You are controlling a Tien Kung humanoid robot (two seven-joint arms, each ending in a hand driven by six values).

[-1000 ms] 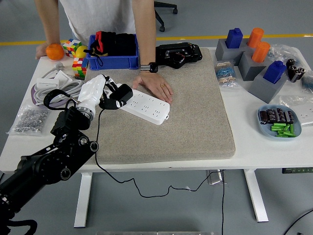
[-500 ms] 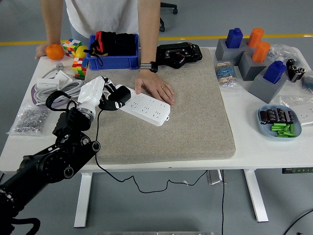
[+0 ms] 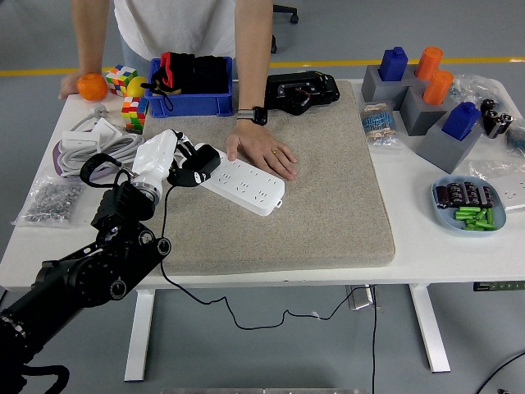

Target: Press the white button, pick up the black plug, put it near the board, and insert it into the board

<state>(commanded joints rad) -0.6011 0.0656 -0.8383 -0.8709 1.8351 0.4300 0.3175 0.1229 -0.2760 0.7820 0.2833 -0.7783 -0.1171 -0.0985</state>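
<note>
On the grey mat [image 3: 328, 197], left hand [image 3: 168, 160] closed around black plug [image 3: 201, 162].

The robot's left arm [image 3: 90, 267] reaches in from the lower left, its white hand [image 3: 160, 160] raised, fingers curled tight.

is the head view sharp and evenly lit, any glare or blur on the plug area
Head view: even, soft lighting, only faint shadows under the person's hand; sharp across the mat; the white left hand and power strip look bright, their edges blending a little; the black plug stays clear, no motion blur.
</note>
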